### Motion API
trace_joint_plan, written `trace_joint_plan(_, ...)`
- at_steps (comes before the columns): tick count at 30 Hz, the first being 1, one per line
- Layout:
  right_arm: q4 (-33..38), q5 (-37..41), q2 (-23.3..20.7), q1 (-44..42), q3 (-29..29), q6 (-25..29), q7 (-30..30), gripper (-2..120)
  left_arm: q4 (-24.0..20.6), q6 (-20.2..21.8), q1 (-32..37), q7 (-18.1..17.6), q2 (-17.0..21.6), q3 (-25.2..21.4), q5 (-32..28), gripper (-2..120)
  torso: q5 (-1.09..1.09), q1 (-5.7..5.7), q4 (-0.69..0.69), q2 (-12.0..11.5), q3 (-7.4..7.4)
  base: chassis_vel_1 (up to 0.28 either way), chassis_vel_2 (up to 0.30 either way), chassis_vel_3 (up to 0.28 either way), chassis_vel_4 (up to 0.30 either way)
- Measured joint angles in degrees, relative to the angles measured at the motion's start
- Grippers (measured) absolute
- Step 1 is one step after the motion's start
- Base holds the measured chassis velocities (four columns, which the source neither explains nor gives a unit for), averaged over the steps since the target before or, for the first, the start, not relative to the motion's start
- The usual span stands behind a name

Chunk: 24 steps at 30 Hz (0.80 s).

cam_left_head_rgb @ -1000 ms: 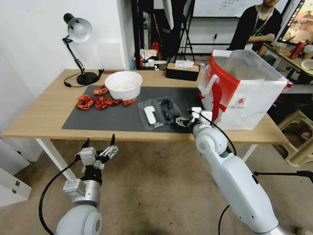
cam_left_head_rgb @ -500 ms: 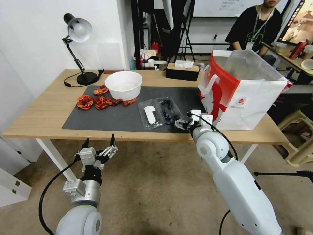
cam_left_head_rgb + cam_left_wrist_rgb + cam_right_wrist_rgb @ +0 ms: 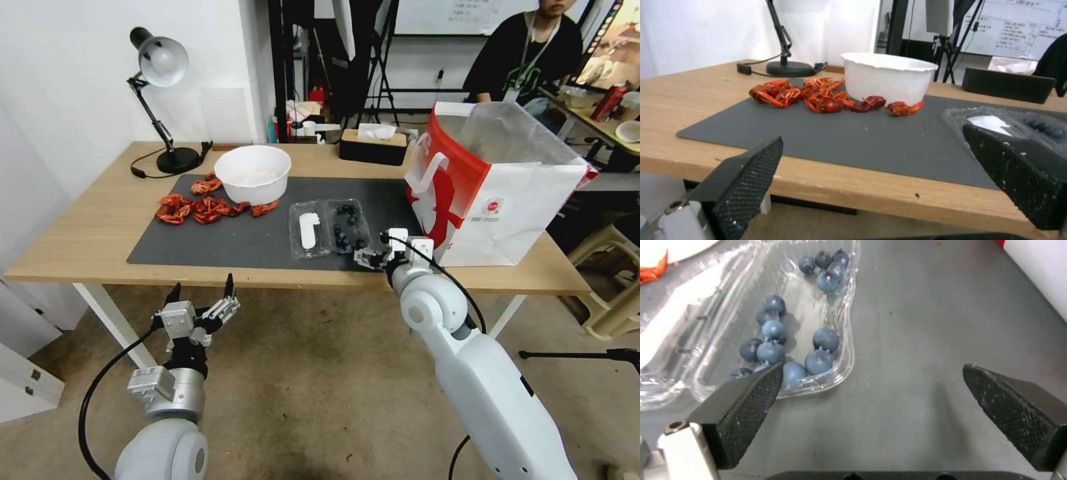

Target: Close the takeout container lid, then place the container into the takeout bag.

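Clear plastic takeout container (image 3: 328,229) is laid open mid-frame on the counter (image 3: 80,247); lid-closing looks barely started. Right gripper (image 3: 363,257), fingers wide, sits just beside it — the lid (image 3: 308,230) probably needs flipping over.

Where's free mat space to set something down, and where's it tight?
Widest bare patch: the gray mat nearest the robot, in front of the crayfish and white bowl, beside the open takeout container. A narrower strip runs between the container and the takeout bag; the open right gripper sits at its near end. Crowded around the bowl.
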State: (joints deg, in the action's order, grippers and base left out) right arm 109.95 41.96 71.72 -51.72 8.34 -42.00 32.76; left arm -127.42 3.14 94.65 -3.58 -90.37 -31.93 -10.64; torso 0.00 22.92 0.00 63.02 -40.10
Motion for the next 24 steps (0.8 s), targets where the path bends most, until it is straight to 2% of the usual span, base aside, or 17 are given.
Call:
trace_joint_plan(2, 0.7, 0.0, 0.0, -0.2, 0.2, 0.0, -0.1, 100, 0.1, 0.0, 0.0, 0.0, 0.0, 0.0, 0.0, 100, 0.00, 0.00, 0.00, 0.0, 0.00, 0.000, 0.000, 0.000, 0.000)
trace_joint_plan(5, 5.5, 1.3, -0.4, -1.3, 1.5, 0.0, -0.8, 100, 0.2, 0.0, -0.1, 0.0, 0.3, 0.0, -0.2, 100, 0.00, 0.00, 0.01, 0.0, 0.00, 0.000, 0.000, 0.000, 0.000)
trace_joint_plan(8, 9.0, 1.7, -1.1, -2.7, 2.7, 2.7, -3.2, 100, 0.2, 0.0, -0.2, 0.0, 0.6, -0.1, -0.5, 100, 0.00, 0.00, 0.00, 0.0, 0.00, 0.000, 0.000, 0.000, 0.000)
trace_joint_plan(10, 11.8, 1.0, -2.3, -4.5, 3.6, 7.1, -6.1, 100, 0.3, 0.1, -0.3, -0.1, 0.9, -0.1, -0.7, 100, 0.00, 0.00, 0.00, 0.0, 0.00, 0.000, 0.000, 0.000, 0.000)
trace_joint_plan(11, 14.2, -0.6, -3.4, -6.3, 4.4, 11.0, -8.8, 100, 0.3, 0.1, -0.4, -0.1, 1.1, -0.1, -0.9, 100, 0.00, 0.00, 0.00, 0.0, 0.00, 0.000, 0.000, 0.000, 0.000)
trace_joint_plan(12, 14.2, -0.6, -3.4, -6.3, 4.4, 11.0, -8.8, 100, 0.3, 0.1, -0.4, -0.1, 1.1, -0.1, -0.9, 100, 0.00, 0.00, 0.00, 0.0, 0.00, 0.000, 0.000, 0.000, 0.000)
trace_joint_plan(14, 17.2, -3.7, -4.7, -9.3, 5.8, 17.2, -13.1, 100, 0.4, 0.1, -0.4, -0.2, 1.3, 0.0, -1.1, 100, 0.00, 0.00, 0.00, 0.0, 0.00, 0.000, 0.000, 0.000, 0.000)
trace_joint_plan(15, 19.4, -7.1, -5.6, -12.5, 7.2, 22.1, -16.6, 100, 0.4, 0.1, -0.4, -0.2, 1.5, 0.0, -1.2, 100, 0.00, 0.00, 0.01, 0.0, 0.00, 0.000, 0.000, 0.000, 0.000)
trace_joint_plan(16, 19.4, -7.1, -5.6, -12.5, 7.2, 22.1, -16.6, 100, 0.4, 0.1, -0.4, -0.2, 1.5, 0.0, -1.2, 100, 0.00, 0.00, 0.01, 0.0, 0.00, 0.000, 0.000, 0.000, 0.000)
trace_joint_plan(18, 22.1, -16.1, -6.9, -20.7, 10.6, 32.2, -21.0, 100, 0.5, 0.1, -0.4, -0.2, 1.8, 0.1, -1.3, 100, 0.01, 0.00, -0.01, 0.0, 0.01, 0.000, 0.000, 0.000, 0.000)
trace_joint_plan(19, 22.5, -18.7, -7.0, -22.9, 11.4, 34.4, -21.7, 100, 0.5, 0.1, -0.4, -0.2, 1.8, 0.1, -1.3, 100, 0.01, 0.00, -0.01, 0.0, 0.01, 0.000, 0.000, 0.000, 0.000)
trace_joint_plan(20, 22.5, -18.7, -7.0, -22.9, 11.4, 34.4, -21.7, 100, 0.5, 0.1, -0.4, -0.2, 1.8, 0.1, -1.3, 100, 0.01, 0.00, -0.01, 0.0, 0.01, 0.000, 0.000, 0.000, 0.000)
trace_joint_plan(21, 23.3, -23.5, -7.1, -27.1, 12.9, 38.5, -22.3, 100, 0.6, 0.1, -0.4, -0.2, 1.9, 0.1, -1.4, 100, 0.02, 0.00, -0.02, 0.0, 0.00, 0.000, 0.000, 0.000, 0.000)
trace_joint_plan(23, 24.6, -29.9, -6.6, -33.0, 13.9, 42.7, -21.5, 100, 0.7, -0.1, -0.4, -0.3, 2.1, 0.2, -1.5, 100, -0.01, 0.00, 0.00, 0.0, 0.01, 0.000, 0.000, 0.000, 0.000)
trace_joint_plan(24, 24.6, -29.9, -6.6, -33.0, 13.9, 42.7, -21.5, 100, 0.7, -0.1, -0.4, -0.3, 2.1, 0.2, -1.5, 100, -0.01, 0.00, 0.00, 0.0, 0.01, 0.000, 0.000, 0.000, 0.000)
